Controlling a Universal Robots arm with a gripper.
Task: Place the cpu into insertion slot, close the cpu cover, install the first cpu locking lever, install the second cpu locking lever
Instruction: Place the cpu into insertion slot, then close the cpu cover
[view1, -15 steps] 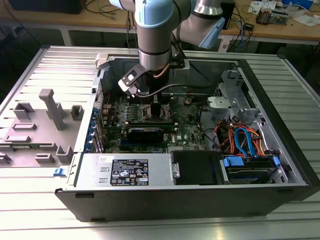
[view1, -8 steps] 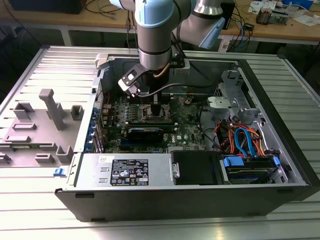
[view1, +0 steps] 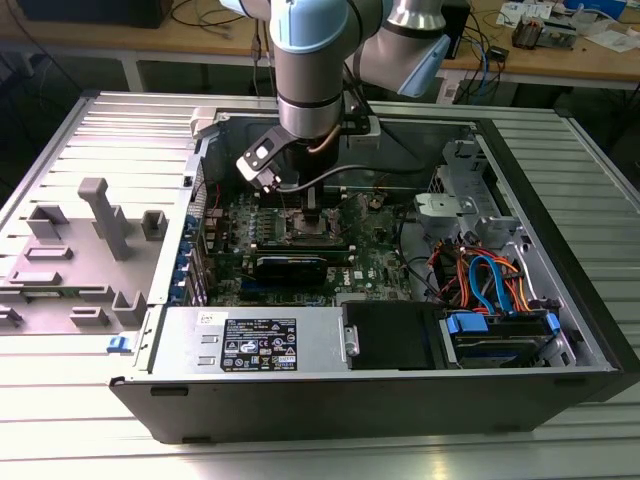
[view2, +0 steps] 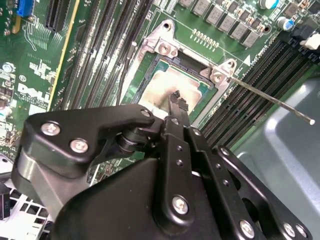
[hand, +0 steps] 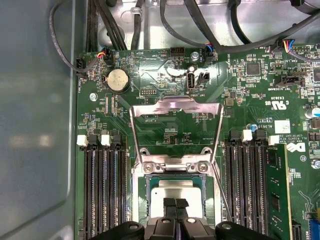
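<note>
first wrist view | cpu (hand: 172, 192) in insertion slot (hand: 142, 195) | cpu cover (hand: 175, 106) open

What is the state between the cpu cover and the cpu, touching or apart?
Apart. In the first wrist view the cpu cover is swung fully open, away from the cpu, which sits uncovered.
</note>
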